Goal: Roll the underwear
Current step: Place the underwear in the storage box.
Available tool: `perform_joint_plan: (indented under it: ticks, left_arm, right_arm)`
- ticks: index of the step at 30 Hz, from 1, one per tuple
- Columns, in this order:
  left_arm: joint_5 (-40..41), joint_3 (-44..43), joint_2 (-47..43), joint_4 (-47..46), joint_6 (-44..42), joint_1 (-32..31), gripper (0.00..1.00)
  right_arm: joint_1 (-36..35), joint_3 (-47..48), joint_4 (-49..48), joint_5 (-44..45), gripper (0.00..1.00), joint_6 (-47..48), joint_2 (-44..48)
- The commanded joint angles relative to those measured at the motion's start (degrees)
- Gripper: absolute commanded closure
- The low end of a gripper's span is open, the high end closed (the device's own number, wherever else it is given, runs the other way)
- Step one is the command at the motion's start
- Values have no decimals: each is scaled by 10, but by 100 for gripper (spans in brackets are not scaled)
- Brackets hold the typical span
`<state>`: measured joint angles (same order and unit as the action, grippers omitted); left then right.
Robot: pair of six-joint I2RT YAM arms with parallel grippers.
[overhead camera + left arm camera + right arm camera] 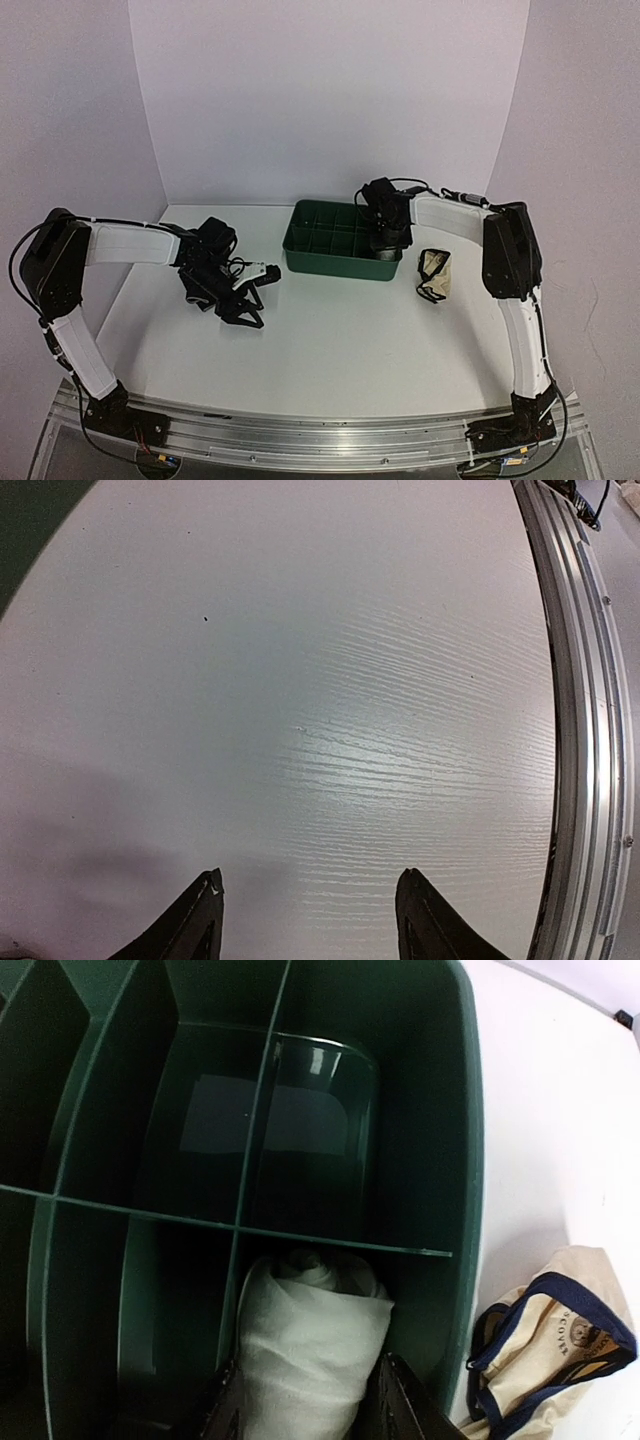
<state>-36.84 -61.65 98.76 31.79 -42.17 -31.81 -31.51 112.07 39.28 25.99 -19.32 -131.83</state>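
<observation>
Right wrist and top external views show white roll (pixel 310 1330) in tray (pixel 470 1160) corner cell, right gripper (pixel 308 1360) astride it, grip unclear; edged pair (pixel 434 273) on bench (pixel 300 680) beside tray; left gripper (pixel 311 874) wide, empty.

a: table top (pixel 300 680)?
b: white, fine wood-grain texture, low sheen. the rail (pixel 580 730) at its edge is brushed metal.
a: tray (pixel 420 1080)?
b: green plastic, smooth, glossy, throwing reflections.
a: the white roll (pixel 310 1350) in it?
b: soft matt cloth, finely woven. cream garment (pixel 560 1330) outside likewise, dark cloth edging.
</observation>
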Motion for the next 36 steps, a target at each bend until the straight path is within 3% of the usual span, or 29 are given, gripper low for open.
perform_joint_plan:
  ticks: [1,3,8,13,29,33,36]
  left_arm:
    - [-6,-19,8,-7,-10,4,42]
    - [-7,-20,11,-8,-10,4,42]
    - [-10,-27,16,-11,-7,5,42]
    - [-11,-29,20,-14,-5,4,42]
    - [-15,-39,21,-9,-5,7,42]
    - [-18,-44,20,-3,-5,8,42]
    - [-21,-47,18,0,-6,7,42]
  right_arm:
    - [-2,27,6,-4,57,25,66]
    - [1,30,6,-5,61,27,62]
    - [22,39,6,-40,85,-6,37]
    - [31,51,8,-73,93,-21,0]
    - [31,74,22,-108,95,-19,-49]
    - [31,102,31,-99,90,18,-19]
    - [31,113,32,-104,82,45,27]
